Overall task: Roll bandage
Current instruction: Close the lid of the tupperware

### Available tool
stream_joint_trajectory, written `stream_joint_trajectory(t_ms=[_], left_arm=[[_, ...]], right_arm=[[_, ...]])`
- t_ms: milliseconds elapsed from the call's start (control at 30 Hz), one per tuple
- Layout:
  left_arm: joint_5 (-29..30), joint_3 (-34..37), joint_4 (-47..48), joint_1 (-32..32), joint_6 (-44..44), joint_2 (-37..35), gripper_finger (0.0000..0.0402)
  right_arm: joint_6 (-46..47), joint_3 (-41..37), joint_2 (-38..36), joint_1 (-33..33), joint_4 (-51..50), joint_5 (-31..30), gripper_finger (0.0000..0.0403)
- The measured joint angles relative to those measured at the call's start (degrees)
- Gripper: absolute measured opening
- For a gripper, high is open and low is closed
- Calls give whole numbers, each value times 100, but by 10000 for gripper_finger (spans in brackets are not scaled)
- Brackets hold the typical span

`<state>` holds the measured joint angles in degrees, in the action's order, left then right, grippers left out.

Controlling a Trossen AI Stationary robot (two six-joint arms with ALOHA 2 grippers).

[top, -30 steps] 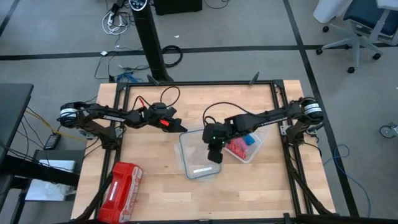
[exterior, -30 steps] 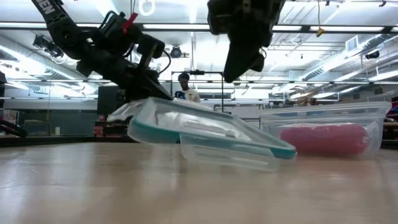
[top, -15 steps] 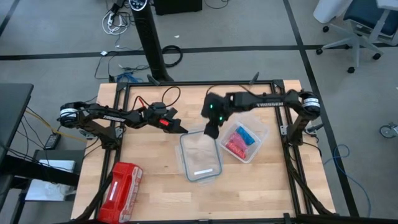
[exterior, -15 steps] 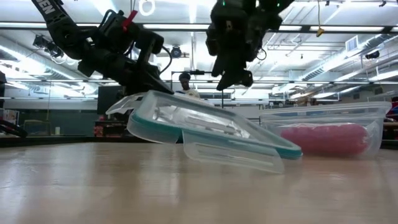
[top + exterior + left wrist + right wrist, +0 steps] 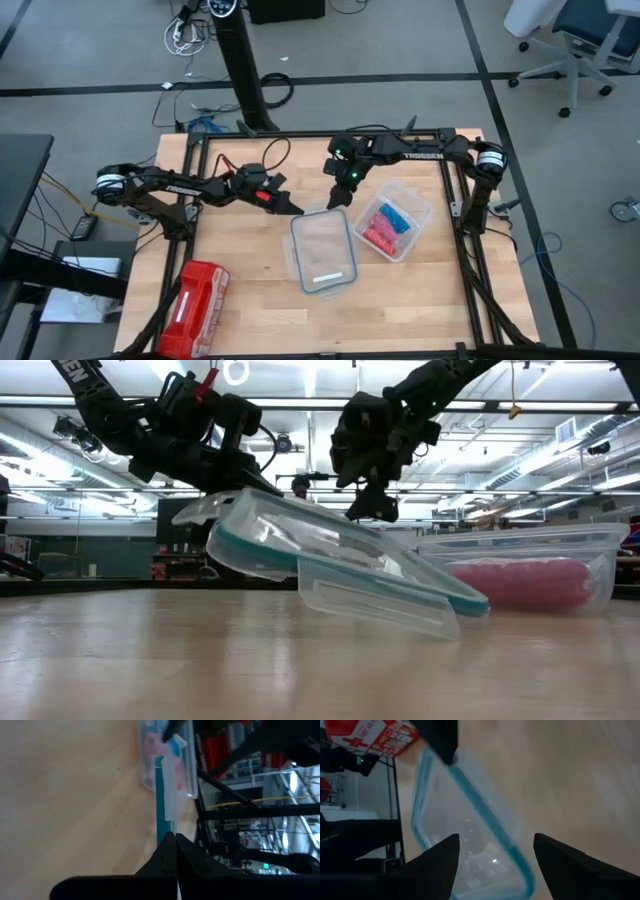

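Note:
The bright blue bandage (image 5: 393, 214) lies as a small roll beside pink-red rolls in a clear tub (image 5: 410, 238) right of the table's middle; the left wrist view shows the bandage (image 5: 176, 744) there too. A clear lid with a teal rim (image 5: 323, 250) hangs left of the tub, one end higher. My left gripper (image 5: 293, 208) is shut on its far left corner. My right gripper (image 5: 338, 197) hangs open above the lid's far end, with nothing between its fingers (image 5: 435, 865). My left gripper pinches the lid's teal rim (image 5: 161, 826) at its far left corner between its two shut fingers. The fingers come from the table's left, slanting a little down. The lid sits tilted: the held end is up, and the opposite end (image 5: 445, 615) hangs lower, clear of the table.
A red plastic-wrapped pack (image 5: 195, 295) lies at the near left corner. A black frame (image 5: 320, 135) runs along the table's far edge and sides. Bare wood lies near the front edge. A person (image 5: 298, 495) shows far behind the table in the low view.
My right gripper has gone from over the lid's near part toward the table's far edge, turning as it went, and has opened. The lid's held end has tipped a little higher while its other end stayed low, off the table.

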<state>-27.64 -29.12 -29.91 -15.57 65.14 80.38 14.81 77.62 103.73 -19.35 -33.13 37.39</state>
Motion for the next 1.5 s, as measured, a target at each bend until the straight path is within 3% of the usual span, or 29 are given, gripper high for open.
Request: stream_joint_trajectory(t_ms=[300,867,1000,1167,1233,1300,1400,1500], left_arm=[[-168,0,-235,0,6,-2,0],[10,0,-462,0,33,-2,0],[146,0,-513,0,46,-2,0],[191,0,-511,0,44,-2,0],[135,0,-530,0,82,-2,0],[-119,0,-565,-4,119,-2,0],[-707,0,-536,31,129,-2,0],[-939,0,-543,221,57,-2,0]], right_arm=[[-128,0,27,48,427,171,235],[-901,0,29,443,551,-183,221],[-1010,0,29,547,569,-247,176],[-1184,0,29,581,415,-173,75],[-989,0,29,581,315,-156,28],[-514,0,28,548,339,73,10],[144,0,26,526,352,506,36],[359,0,25,721,331,432,76]])
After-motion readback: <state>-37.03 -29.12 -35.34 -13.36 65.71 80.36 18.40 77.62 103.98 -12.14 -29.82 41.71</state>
